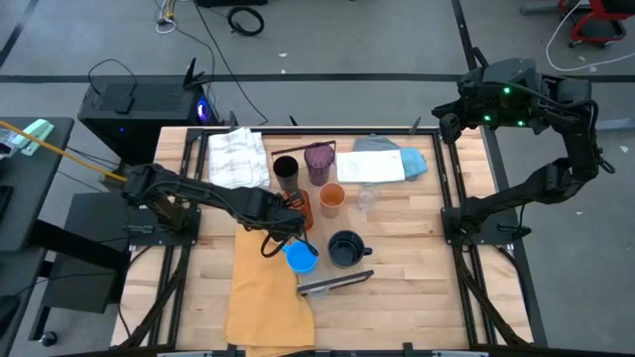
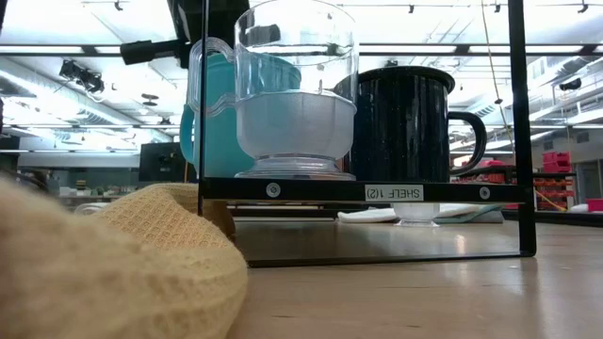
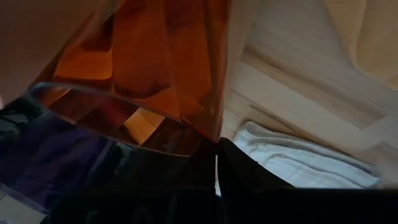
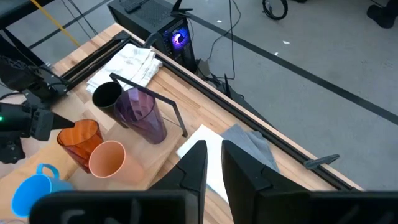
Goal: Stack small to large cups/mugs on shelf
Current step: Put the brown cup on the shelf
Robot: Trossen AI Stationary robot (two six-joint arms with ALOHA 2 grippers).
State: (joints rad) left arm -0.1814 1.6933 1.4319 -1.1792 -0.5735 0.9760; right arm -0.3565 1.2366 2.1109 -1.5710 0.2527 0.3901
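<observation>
The left gripper (image 1: 295, 216) sits over the middle of the table, clamped on the orange tumbler (image 1: 301, 207); in the left wrist view that translucent orange wall (image 3: 155, 62) fills the frame right against the dark fingers (image 3: 242, 171). Just beside it stand the peach cup (image 1: 331, 198), the black cup (image 1: 286, 171) and the purple tumbler (image 1: 318, 163), grouped near the table's far side. A clear plastic cup (image 1: 367, 201) stands just right of the peach cup. Nearer the front edge, the bright blue mug (image 1: 302, 258) and the dark navy mug (image 1: 345, 248) stand side by side on the shelf (image 1: 335, 284), which lies tilted beside the mustard-yellow cloth (image 1: 266, 293). A white folded cloth (image 1: 238, 157) lies at the far left. The right gripper (image 4: 211, 163) hovers raised above the table's far right corner, fingers a narrow gap apart, holding nothing.
</observation>
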